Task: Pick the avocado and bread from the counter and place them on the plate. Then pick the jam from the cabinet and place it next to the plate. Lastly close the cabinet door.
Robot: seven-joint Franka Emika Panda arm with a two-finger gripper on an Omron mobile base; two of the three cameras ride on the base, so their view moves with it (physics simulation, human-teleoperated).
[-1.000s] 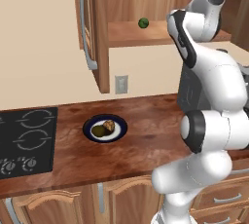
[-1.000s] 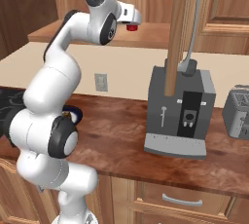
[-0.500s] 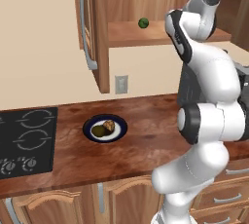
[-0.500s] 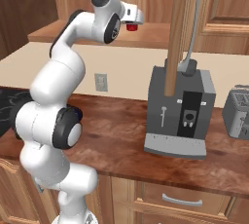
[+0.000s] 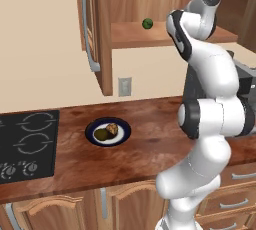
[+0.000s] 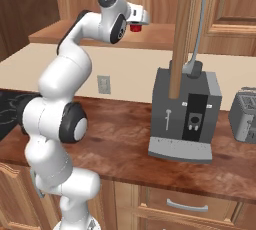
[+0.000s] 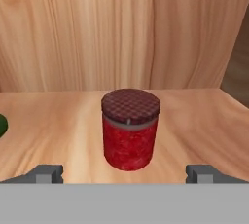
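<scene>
From the hand view I see the jam (image 7: 130, 129) standing upright on the wooden shelf of the cabinet (image 7: 121, 33), its long axis vertical, dark checked lid on top. It sits centred ahead of the gripper (image 7: 125, 173), whose two fingertips (image 7: 48, 173) stand spread wide, one to each side of the jar and touching nothing. A green edge shows at the far left of that view, on the same shelf.

The left base view identifies that as a green ball (image 5: 147, 23) on the shelf, left of the arm. This view also gives me the plate (image 5: 108, 132) on the counter (image 5: 145, 149), with the avocado (image 5: 102, 134) and the bread (image 5: 112, 129) lying on it, touching, avocado to the left. The black stovetop (image 5: 26, 146) lies to the plate's left. The cabinet door (image 5: 95, 29) stands open.

The right base view shows the jar as a red spot just beyond the hand, and a grey coffee machine (image 6: 186, 111) and a toaster (image 6: 244, 116) on the counter.
</scene>
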